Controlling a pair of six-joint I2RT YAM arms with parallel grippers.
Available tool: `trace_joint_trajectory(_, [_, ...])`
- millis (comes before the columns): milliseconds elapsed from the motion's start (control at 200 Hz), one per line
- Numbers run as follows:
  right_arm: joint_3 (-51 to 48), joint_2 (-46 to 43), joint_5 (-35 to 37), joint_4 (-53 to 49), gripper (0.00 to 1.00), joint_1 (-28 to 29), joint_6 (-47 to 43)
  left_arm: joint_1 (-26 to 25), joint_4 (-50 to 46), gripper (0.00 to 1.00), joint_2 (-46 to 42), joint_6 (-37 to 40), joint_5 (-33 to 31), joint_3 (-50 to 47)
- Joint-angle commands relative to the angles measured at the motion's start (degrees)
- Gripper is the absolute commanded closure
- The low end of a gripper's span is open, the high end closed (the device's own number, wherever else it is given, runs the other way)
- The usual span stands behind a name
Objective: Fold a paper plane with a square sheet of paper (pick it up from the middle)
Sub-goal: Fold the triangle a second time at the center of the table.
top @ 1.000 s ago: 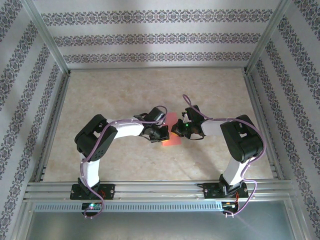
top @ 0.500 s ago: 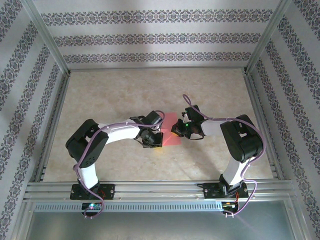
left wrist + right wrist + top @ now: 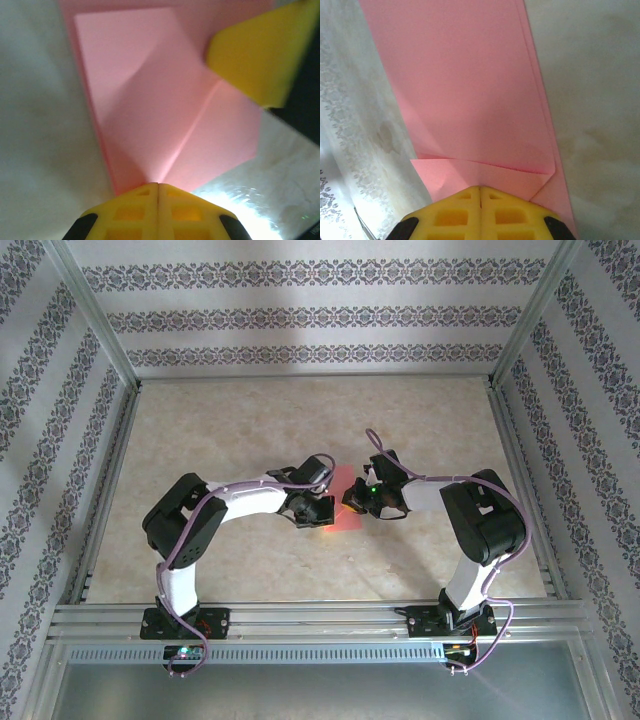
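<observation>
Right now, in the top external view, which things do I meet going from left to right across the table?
The left arm's elbow → left pincer → pink sheet of paper → right pincer → right arm's elbow.

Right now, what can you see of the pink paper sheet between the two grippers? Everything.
The thin, plain pink-red paper sheet is partly folded: layered flaps and a diagonal crease running to a pointed corner. It appears to lie flat mid-table on the beige marbled tabletop. The shut left gripper meets that corner; the shut right gripper meets the far side, at a small folded flap. Pinching or just pressing, I cannot tell.
</observation>
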Motion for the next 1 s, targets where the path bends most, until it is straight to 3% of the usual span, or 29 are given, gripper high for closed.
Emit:
trace_joint_trajectory(0, [-1.5, 1.4, 4.8, -6.1, 0.94, 0.8, -1.9, 0.1, -0.2, 1.00, 1.0, -1.3, -2.0, -1.9])
trace_joint_trajectory(195, [-1.2, -1.8, 1.4, -1.6, 0.94, 1.0, -3.5, 0.1, -0.4, 1.00, 1.6, -1.0, -2.2, -3.4])
trace_joint_trajectory(420, [-0.4, -7.4, 2.0, -4.0, 0.93, 3.7, -8.0, 0.1, -0.1, 1.00, 1.7, -0.6, -1.7, -3.6])
trace_joint_trajectory(619, [-2.3, -6.1, 2.0, -2.4, 0.93, 6.5, -4.4, 0.1, 0.4, 1.00, 1.3, -0.8, -1.6, -4.0])
trace_joint_trajectory(994, [-2.3, -1.8, 1.3, -1.1, 0.94, 6.6, -3.1, 0.1, 1.6, 1.00, 0.2, -1.0, -1.7, -4.9])
